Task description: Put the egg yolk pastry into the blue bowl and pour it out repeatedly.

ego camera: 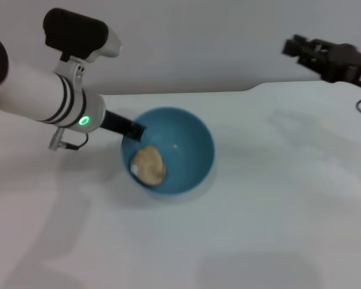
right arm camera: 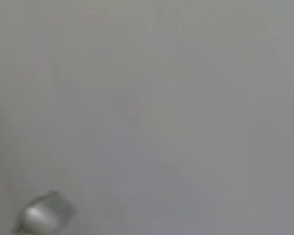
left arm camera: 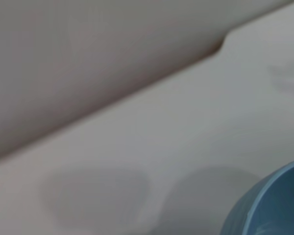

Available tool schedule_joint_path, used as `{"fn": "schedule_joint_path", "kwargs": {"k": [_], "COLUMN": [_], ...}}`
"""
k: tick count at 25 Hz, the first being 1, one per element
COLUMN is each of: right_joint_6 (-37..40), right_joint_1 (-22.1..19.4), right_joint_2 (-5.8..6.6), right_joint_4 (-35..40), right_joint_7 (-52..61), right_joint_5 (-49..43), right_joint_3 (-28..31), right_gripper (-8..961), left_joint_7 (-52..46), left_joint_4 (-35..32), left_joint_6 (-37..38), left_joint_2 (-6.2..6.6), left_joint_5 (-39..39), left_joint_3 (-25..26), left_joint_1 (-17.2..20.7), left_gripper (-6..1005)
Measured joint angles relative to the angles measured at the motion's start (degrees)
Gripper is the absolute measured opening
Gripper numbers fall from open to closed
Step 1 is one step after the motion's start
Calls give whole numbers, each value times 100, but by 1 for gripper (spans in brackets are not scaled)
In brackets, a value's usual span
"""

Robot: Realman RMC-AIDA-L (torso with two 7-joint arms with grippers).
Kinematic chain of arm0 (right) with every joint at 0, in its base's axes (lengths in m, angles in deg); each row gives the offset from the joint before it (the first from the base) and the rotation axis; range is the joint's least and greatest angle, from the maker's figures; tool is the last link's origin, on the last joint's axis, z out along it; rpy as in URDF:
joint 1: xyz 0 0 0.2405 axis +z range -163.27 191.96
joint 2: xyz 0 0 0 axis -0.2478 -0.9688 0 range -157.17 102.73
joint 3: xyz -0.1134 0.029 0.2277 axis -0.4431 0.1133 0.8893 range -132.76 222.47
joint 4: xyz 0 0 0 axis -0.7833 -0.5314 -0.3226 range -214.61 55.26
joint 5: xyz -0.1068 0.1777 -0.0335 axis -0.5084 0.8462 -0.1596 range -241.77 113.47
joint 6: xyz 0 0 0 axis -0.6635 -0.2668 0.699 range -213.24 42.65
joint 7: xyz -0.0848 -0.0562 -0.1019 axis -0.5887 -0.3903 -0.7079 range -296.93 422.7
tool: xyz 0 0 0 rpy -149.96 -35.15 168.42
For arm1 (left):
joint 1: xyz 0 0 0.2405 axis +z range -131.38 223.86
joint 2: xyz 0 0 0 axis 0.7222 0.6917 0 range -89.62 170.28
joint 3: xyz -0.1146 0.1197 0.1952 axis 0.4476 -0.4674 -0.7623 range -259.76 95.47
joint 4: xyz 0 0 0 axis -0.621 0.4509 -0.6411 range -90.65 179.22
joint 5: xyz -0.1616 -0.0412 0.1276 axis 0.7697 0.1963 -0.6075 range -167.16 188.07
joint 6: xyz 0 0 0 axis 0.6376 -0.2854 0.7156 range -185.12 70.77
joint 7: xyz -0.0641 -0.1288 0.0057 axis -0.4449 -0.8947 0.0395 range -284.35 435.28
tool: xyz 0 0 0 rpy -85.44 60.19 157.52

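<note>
The egg yolk pastry [ego camera: 148,165] lies inside the blue bowl [ego camera: 186,144], low against the bowl's wall on the robot's left side. It is a lumpy tan-beige ball with a small white spot at its left end, and it takes up only a small part of the bowl's hollow. The bowl is tilted, with its mouth turned up and toward the head camera, so most of its smooth sky-blue inside shows.

The left gripper [ego camera: 132,130] is at the bowl's rim on the left, where its dark fingers meet the edge and appear closed on it. The white forearm with black bands and a green light runs up and away to the left. The left wrist view catches only a curve of the bowl's blue wall [left arm camera: 272,205] at one corner, with bare worktop beyond.

The right gripper [ego camera: 295,47] hangs high at the far right, well apart from the bowl; I cannot tell how it stands. The right wrist view shows a plain grey surface and a small shiny blurred object [right arm camera: 41,214] that I cannot identify.

The white worktop [ego camera: 277,211] spreads wide around the bowl, open to the right and toward the camera. Its far edge runs behind the bowl, with a small step in the line toward the right.
</note>
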Motion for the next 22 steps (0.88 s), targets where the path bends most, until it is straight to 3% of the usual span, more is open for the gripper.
{"fn": "schedule_joint_path", "kwargs": {"k": [3, 4, 8, 14, 22], "right_joint_6": [-484, -585, -829, -1252, -1437], "right_joint_1": [-705, -868, -1314, -1519, -1641], "right_joint_2": [-282, -380, -701, -858, -887], "right_joint_4": [835, 1047, 1347, 1333, 1190], "right_joint_7": [-282, -334, -386, -465, -483], "right_joint_5": [-140, -237, -898, -1177, -1197], "right_joint_3": [418, 608, 1439, 1671, 1786], "right_gripper": [269, 269, 269, 269, 270], "left_joint_7": [-9, -38, -51, -54, -9], "left_joint_4": [177, 379, 517, 532, 535], "left_joint_6": [419, 931, 1467, 2627, 4577], "left_joint_2": [-7, -14, -16, -34, -60], "left_joint_5": [2, 19, 36, -69, -784], "left_joint_3": [-227, -463, -734, -1328, -2371], "left_joint_1": [142, 303, 411, 490, 762], "left_gripper": [28, 28, 28, 27, 27]}}
